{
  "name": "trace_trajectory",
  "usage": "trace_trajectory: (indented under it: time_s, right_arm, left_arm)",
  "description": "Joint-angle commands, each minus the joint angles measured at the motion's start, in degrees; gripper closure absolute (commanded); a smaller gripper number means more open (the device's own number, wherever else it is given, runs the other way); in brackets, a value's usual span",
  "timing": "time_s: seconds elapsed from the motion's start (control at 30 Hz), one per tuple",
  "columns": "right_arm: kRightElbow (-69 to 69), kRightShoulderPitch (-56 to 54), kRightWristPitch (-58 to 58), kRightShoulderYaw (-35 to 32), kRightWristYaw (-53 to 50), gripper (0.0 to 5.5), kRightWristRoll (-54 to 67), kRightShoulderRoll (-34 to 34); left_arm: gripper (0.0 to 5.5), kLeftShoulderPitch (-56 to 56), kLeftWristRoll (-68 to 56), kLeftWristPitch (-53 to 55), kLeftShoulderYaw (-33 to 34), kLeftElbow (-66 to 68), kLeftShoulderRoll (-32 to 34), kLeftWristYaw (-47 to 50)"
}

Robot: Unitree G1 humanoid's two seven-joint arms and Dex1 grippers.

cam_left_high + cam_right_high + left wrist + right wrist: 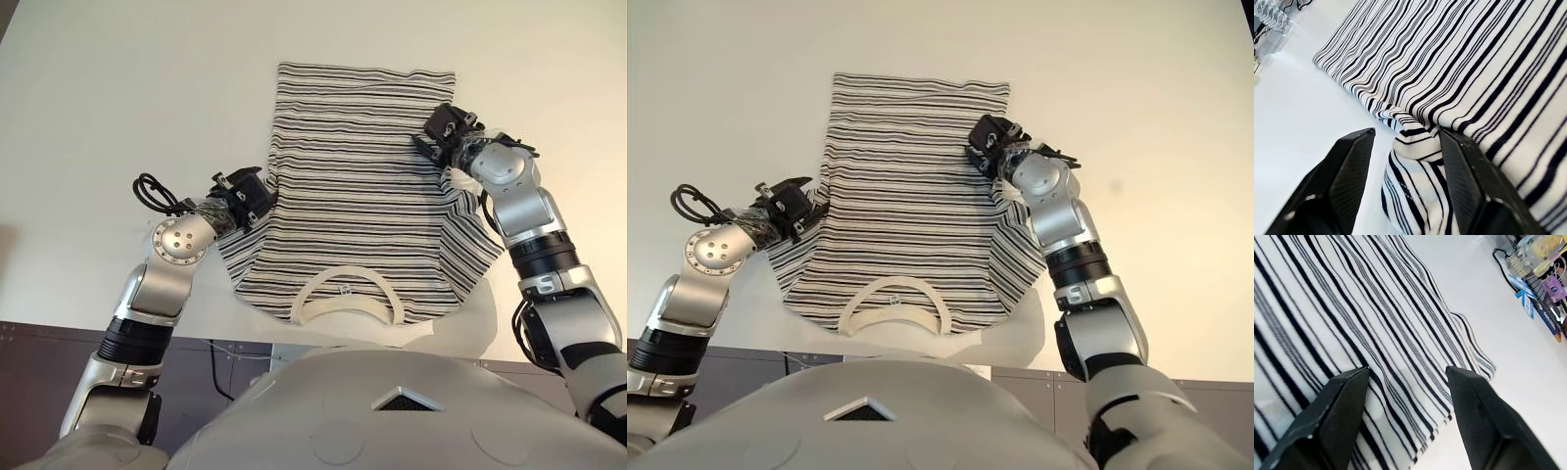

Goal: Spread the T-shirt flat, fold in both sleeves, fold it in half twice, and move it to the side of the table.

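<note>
Through the left eye you are seeing the striped T-shirt (358,186) lying flat, collar at the near edge of the white table (118,98), with the left gripper (257,199) at its left side and the right gripper (427,145) at its right. At the left wrist, fingers (1347,181) are standing apart astride a bunched fold (1413,147), not pinching. At the right wrist, fingers (1484,416) are gaping over the shirt's edge, holding nothing.
</note>
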Motion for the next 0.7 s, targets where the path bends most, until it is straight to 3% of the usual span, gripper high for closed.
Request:
trace_trajectory:
  time_s: [0.03,0.17,0.4,0.53,0.63,0.7]
  right_arm:
    - [14.2,-4.0,-2.3,0.0,-2.7,2.64,-1.7,1.2]
    - [17.9,-6.1,-5.4,-0.3,-3.4,2.64,-1.2,1.6]
    - [10.1,-2.4,-3.7,-2.3,-3.6,2.64,-0.6,0.2]
    - [-9.7,2.8,-3.9,-10.4,-2.2,2.64,9.2,0.9]
    - [-35.9,18.4,4.5,-11.9,13.1,2.64,19.8,-9.5]
    - [-42.6,30.1,5.6,-13.9,19.9,2.64,20.2,-18.0]
  left_arm:
    - [3.08,0.7,2.4,1.4,-1.7,2.9,-1.0,0.7]
    - [3.08,-0.5,3.9,1.6,-0.9,5.1,-2.2,3.6]
    - [3.08,-2.6,4.3,-0.9,0.7,5.6,-2.5,6.0]
    - [3.08,-3.5,2.3,0.6,3.6,1.1,-3.7,6.4]
    - [3.08,-2.6,0.9,4.5,7.7,-5.3,-4.1,6.9]
    - [3.08,0.6,-1.2,8.0,13.2,-10.7,-4.7,7.8]
